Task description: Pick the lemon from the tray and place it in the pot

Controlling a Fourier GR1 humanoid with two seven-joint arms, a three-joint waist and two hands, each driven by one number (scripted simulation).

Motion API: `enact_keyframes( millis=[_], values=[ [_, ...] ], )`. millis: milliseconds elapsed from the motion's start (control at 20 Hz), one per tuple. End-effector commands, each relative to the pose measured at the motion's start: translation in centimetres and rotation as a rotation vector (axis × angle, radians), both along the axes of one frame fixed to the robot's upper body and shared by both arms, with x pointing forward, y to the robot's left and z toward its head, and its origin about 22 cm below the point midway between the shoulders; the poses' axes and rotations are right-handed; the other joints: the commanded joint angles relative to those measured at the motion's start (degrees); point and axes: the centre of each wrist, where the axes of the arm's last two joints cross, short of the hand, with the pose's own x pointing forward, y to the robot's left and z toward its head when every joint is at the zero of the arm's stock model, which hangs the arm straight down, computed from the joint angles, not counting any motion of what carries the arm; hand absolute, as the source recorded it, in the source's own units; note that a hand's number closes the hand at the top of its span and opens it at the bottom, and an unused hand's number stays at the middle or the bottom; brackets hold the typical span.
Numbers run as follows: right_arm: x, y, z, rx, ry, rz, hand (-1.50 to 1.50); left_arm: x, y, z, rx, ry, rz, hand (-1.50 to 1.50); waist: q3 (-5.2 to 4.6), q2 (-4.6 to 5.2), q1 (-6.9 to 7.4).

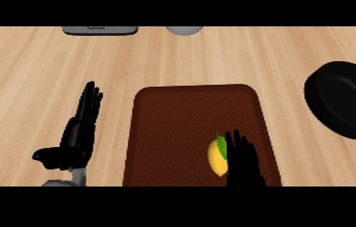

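Yellow lemon (218, 158) on brown tray (188, 122); right robot hand (243, 162) beside it, fingers straight, holding nothing.

Light: even and bright across the table (181, 56) — no glare.
Shadows: none clearly cast.
Dark parts: black surfaces show no detail.

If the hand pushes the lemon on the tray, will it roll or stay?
The lemon looks oval and smooth, so it would probably roll sideways rather than slide. It lies on the flat tray, whose raised rim may stop it. The right hand beside it seems open.
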Motion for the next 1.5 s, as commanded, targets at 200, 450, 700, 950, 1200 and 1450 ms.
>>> enact_keyframes(
  millis=[200,450,700,950,1200,1450],
  values=[
    [2.5,-0.9,-0.6,-0.129,-0.154,0.028,1.50,-1.5,-1.4,0.2,-0.005,-0.004,0.003,0.00,0.20,0.16,0.30],
    [2.7,-1.1,-2.1,-0.150,-0.176,0.027,1.50,0.5,0.0,0.1,-0.010,-0.003,0.014,0.00,0.19,0.27,0.01],
    [6.7,-1.3,0.7,-0.132,0.045,0.163,1.50,-0.1,0.6,1.5,-0.005,-0.016,-0.012,0.00,0.19,0.50,1.31],
    [12.6,-2.2,5.1,-0.141,0.213,0.314,1.50,-0.6,-0.3,-0.7,-0.008,0.005,-0.031,0.00,0.13,0.74,1.92],
    [14.0,-1.4,7.0,-0.176,0.066,0.299,1.50,1.7,-0.4,-0.6,0.010,-0.022,-0.009,0.00,0.17,0.28,0.10],
    [13.4,-0.1,11.3,-0.144,-0.185,0.234,1.50,-0.6,-0.5,0.2,0.003,0.003,-0.007,0.00,0.19,0.06,0.28]
  ],
)
